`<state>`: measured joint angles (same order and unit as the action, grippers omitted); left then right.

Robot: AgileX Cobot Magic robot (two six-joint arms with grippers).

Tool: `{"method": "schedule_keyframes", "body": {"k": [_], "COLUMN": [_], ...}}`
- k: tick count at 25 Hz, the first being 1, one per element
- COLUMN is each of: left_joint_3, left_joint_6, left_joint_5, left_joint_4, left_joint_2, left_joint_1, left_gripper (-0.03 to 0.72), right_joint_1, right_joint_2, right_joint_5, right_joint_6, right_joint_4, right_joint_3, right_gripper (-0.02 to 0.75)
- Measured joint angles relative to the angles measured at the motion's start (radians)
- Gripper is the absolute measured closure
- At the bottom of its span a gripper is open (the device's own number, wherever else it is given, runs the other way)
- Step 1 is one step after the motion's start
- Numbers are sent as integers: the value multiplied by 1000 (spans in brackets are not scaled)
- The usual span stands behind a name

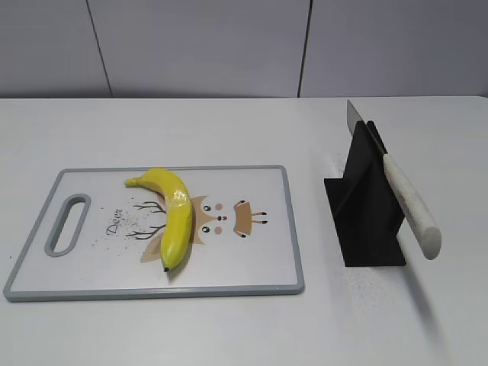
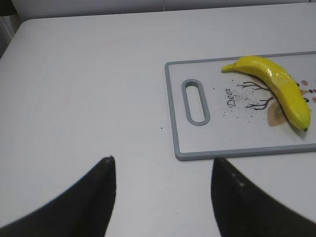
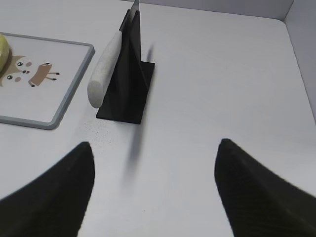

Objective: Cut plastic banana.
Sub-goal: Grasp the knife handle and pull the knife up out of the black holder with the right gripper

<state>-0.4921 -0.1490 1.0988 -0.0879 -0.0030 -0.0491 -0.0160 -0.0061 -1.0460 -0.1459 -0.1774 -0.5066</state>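
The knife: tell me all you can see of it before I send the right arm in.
The knife has an off-white, speckled, rounded handle and a grey metal blade. It rests tilted in a black stand on the white table, right of the cutting board. The blade tip points up and away from the camera in the exterior view; the handle slopes down toward the near edge, overhanging the stand. Only the stand touches it. The right gripper is open, short of the handle, holding nothing.

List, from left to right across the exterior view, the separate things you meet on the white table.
Grey-rimmed white plastic cutting board with its slot handle → glossy yellow plastic banana lying on that board → black angled knife stand → white-handled knife resting in the stand, handle pointing toward the camera.
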Motion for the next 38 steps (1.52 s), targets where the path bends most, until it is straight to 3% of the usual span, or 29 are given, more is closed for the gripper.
{"method": "schedule_keyframes", "body": {"k": [32,38], "left_joint_3": [0,0], "left_joint_6": [0,0], "left_joint_5": [0,0], "left_joint_4": [0,0], "left_joint_2": [0,0], "left_joint_1": [0,0], "left_gripper": [97,97], "right_joint_1": [0,0], "right_joint_2": [3,186], "right_joint_5": [0,66], "right_joint_6": [0,57], "right_joint_4": [1,3], "right_joint_3": [0,-46], "right_gripper": [164,164]}}
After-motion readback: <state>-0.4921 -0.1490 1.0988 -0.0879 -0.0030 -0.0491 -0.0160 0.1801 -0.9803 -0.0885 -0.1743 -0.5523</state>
